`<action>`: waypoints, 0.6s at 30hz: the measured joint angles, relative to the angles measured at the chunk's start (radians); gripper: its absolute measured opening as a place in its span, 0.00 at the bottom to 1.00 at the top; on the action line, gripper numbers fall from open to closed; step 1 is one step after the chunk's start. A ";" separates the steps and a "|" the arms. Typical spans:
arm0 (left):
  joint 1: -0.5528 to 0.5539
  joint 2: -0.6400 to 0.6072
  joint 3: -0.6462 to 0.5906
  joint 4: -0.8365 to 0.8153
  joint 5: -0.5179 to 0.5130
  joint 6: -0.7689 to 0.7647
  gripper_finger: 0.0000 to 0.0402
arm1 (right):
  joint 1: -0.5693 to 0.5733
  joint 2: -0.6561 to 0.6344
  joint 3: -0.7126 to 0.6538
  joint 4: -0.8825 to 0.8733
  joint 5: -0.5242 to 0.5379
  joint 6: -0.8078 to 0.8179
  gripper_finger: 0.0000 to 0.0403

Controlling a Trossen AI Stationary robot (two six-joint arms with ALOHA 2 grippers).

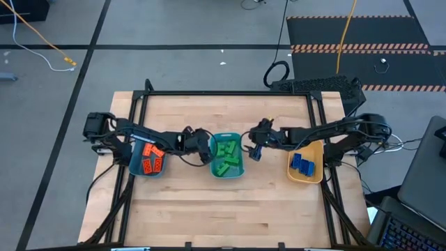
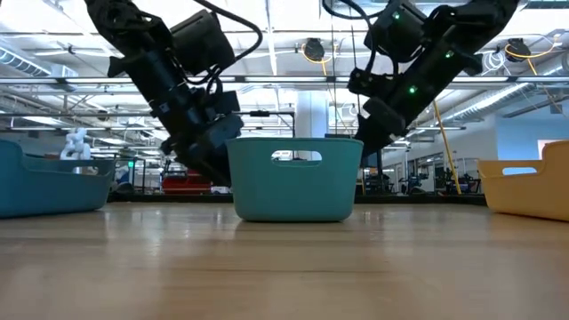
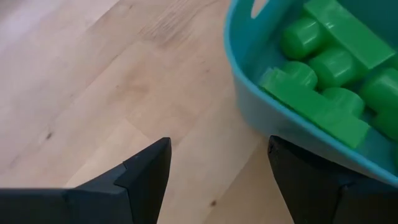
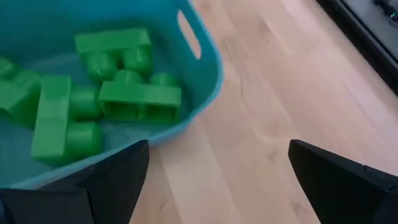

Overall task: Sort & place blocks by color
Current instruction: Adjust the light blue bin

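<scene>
Green blocks (image 1: 226, 157) lie in the middle teal bin (image 1: 240, 171). Orange blocks (image 1: 151, 159) fill the left teal bin (image 1: 134, 162), and blue blocks (image 1: 302, 164) sit in the yellow-tan bin (image 1: 317, 150). My left gripper (image 3: 219, 142) is open and slants down over bare table at the middle bin's left wall. One of its fingers (image 3: 305, 180) stands close under that wall. My right gripper (image 4: 219, 144) is open and slants down beside the bin's right wall, with only table between its fingers.
The three bins stand in a row across the wooden table (image 1: 223, 209), with bare wood in front of and behind them. The middle bin's handle slot (image 4: 188, 32) faces the low camera. A black frame (image 1: 230, 93) runs around the table's edges.
</scene>
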 joint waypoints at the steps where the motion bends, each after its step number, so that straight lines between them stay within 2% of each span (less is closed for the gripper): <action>1: 0.000 0.000 0.000 0.008 0.000 0.002 0.67 | 0.001 0.007 0.001 0.009 0.000 -0.002 0.94; 8: 0.000 0.000 0.000 0.027 0.016 0.008 0.67 | 0.001 0.049 0.001 -0.012 -0.052 0.001 0.94; 18: -0.022 0.000 0.000 0.043 0.016 -0.038 0.67 | 0.009 0.062 0.001 -0.017 -0.053 0.008 0.94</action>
